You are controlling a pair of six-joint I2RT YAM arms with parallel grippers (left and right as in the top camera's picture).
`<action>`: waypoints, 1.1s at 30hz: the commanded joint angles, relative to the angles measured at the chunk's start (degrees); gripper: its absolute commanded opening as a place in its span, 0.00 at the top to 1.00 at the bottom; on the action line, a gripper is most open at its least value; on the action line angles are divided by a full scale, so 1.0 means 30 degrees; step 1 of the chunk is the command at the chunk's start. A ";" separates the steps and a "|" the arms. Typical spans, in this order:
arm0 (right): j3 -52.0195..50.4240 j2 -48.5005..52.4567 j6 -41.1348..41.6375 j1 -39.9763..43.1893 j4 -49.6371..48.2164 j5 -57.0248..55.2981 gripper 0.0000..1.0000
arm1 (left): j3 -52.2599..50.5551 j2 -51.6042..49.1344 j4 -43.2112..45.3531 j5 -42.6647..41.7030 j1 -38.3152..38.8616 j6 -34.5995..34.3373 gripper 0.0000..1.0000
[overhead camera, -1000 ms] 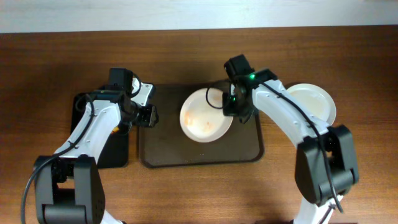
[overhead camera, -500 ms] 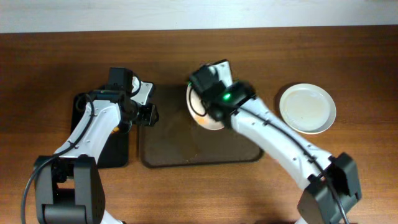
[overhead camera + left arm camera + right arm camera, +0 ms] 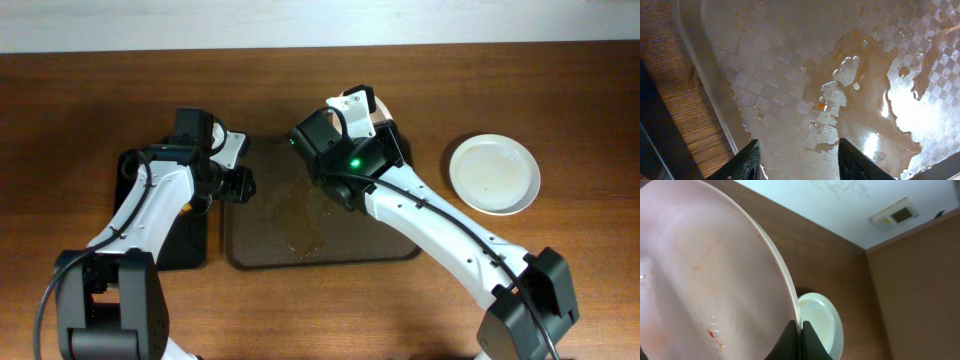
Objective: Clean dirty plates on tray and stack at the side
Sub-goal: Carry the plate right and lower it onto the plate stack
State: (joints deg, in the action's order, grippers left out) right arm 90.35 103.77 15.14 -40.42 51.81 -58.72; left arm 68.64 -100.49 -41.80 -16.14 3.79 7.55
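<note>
Just smooth round white plate (image 3: 705, 280), checker-textured wet brown tray (image 3: 765, 75).

White arm links (image 3: 440, 225), black joints (image 3: 195, 128), green status LED (image 3: 353, 163); matte black jaws.

— How did the left arm (image 3: 150, 205) sit?

— It came up from the near left and bent at the elbow, with the forearm reaching right. The left gripper (image 3: 799, 159) pointed downward. Its two dark fingers were spread apart and nothing was between them.

— And the right arm (image 3: 440, 225)?

— It stretched from the near right corner diagonally toward the far middle, and a green light glowed on its wrist link. The wrist was rolled so that its camera looked out across the table. The right gripper (image 3: 800, 339) was closed, with its fingertips pinched on the rim of a plate (image 3: 705, 280) that it held steeply tilted.
</note>
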 commanded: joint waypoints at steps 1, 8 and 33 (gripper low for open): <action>0.0372 -0.0612 0.1566 0.1523 -0.0058 0.1632 0.96 | 0.0386 0.0197 0.0044 -0.0328 0.0022 0.0306 0.52; 0.0372 -0.0612 0.5173 0.8189 0.0466 0.7031 0.96 | 0.0386 0.0197 -0.0182 -0.0335 0.0022 0.0306 0.53; -0.1763 0.0933 0.3504 2.0655 0.2463 2.0932 0.02 | 0.0386 0.0197 -0.0153 -0.0321 0.0022 0.0313 0.42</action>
State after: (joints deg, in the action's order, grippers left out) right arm 85.10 106.69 28.14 22.59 58.37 1.02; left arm 68.64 -100.51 -42.28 -16.16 3.79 7.77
